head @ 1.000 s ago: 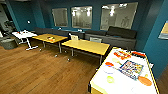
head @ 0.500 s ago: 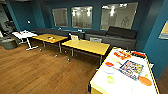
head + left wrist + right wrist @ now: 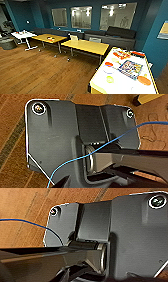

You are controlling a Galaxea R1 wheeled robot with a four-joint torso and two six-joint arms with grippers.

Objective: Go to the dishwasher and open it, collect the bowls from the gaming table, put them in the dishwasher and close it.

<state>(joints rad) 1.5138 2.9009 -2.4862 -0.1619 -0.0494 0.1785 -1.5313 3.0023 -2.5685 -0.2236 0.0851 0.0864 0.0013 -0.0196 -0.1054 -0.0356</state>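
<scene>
Fingers of both arms cannot be made out, so whether they are open or closed, or hold anything, cannot be told: each wrist view shows the robot's own dark plate over a brown wooden plank floor [image 3: 27,205], with a thin blue cable [image 3: 82,157] running across the left one.

Outward, in the head view, the yellow gaming bench with a white top [image 3: 117,83] stands near on the right, its near end cut off by the picture's edge. On its top lie a small yellow-green bowl [image 3: 110,79], a pale whitish bowl [image 3: 109,69] with a red-orange piece [image 3: 108,64] just beyond it, and a flat orange disc [image 3: 144,80] toward the right rim; what the bowls contain is too blurred to tell. A colourful square graphic [image 3: 130,68] marks the middle of the top, and a red-patterned item [image 3: 121,54] lies at the far end.

Beyond, two yellow-topped benches on slim metal legs [image 3: 86,46] stand in a row, the left one carrying a small unclear object. A white bench [image 3: 23,35] stands far left with indistinct things on it. A long dark grey sofa [image 3: 110,37] runs along the teal far wall under three glass windows [image 3: 81,17].
</scene>
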